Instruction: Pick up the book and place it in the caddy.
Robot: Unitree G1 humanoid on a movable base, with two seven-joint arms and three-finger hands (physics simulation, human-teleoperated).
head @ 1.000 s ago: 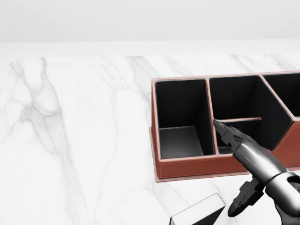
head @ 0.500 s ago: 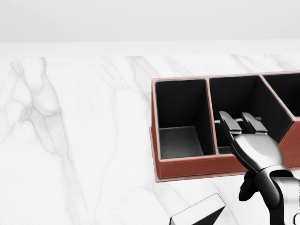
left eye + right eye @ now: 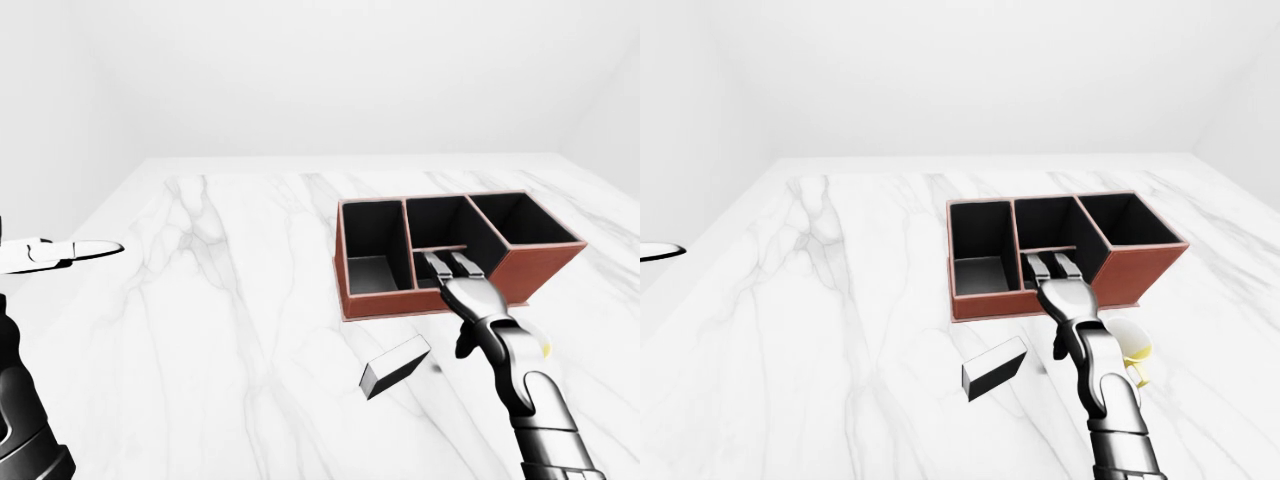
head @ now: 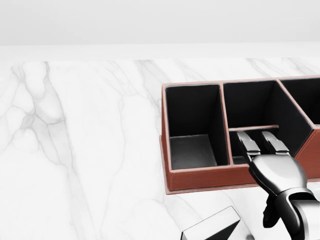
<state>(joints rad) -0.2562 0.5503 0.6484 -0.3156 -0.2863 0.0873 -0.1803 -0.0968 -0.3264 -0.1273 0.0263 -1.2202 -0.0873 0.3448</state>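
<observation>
Two straight, spread fingers (image 4: 248,144) of the right hand (image 3: 470,295) overlap the caddy's (image 3: 375,300) near rim. At 7 o'clock of it, the book (image 3: 395,365) lies untouched on marble (image 3: 220,300).

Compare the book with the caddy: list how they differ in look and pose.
The book is a small, closed white slab with a dark end; the caddy is far larger, an open brown box with black-lined compartments. The book lies skewed to the marble table edge; the caddy sits squarer. The right robot hand reaches over the caddy's near wall; nothing touches the book. Both rest on the table.
</observation>
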